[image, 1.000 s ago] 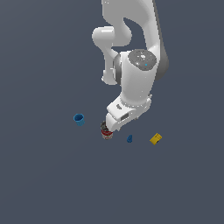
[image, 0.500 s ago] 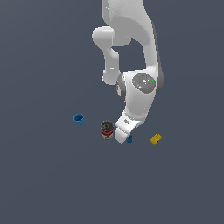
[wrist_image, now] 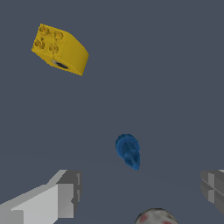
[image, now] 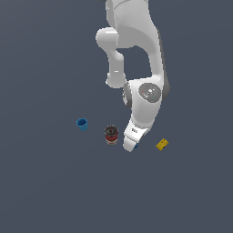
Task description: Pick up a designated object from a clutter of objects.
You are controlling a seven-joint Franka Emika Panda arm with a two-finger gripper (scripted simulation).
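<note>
Approach step, claw (wrist_image: 135,192) low over the tiny dark-blue cone-shaped piece (wrist_image: 128,150), fingers spread wide, nothing held.
Lying on the dark grey tabletop (image: 50,182) just ahead of the gap between the fingers, not yet inside; red-and-dark can (image: 111,134) close beside, yellow studded block (wrist_image: 60,48) well apart. Next, probably: advance slightly, lower, close.

A plain dark grey-blue desk (image: 45,182) spreads flat and unmarked across both the exterior view and the wrist view, filling each frame's whole background.
</note>
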